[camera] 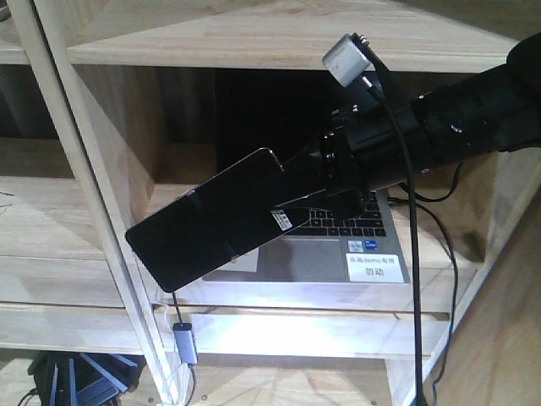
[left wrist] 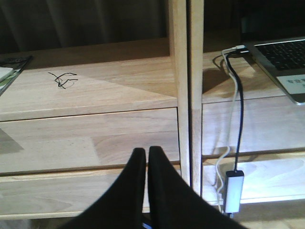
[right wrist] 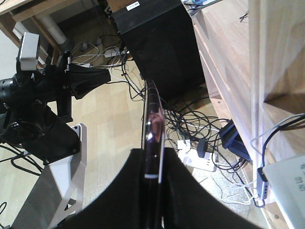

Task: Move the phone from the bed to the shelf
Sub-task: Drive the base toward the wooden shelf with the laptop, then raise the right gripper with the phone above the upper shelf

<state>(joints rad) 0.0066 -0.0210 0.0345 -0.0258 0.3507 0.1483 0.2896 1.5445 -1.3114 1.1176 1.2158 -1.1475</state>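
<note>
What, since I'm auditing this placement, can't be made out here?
- Bed: in no view.
- Phone end: front view, covered by right gripper.
- Phone screen: right wrist view shows only its edge.
- Laptop screen: front view, dark, partly behind the gripper.
- Shelf extent: cut off by every frame edge.
</note>
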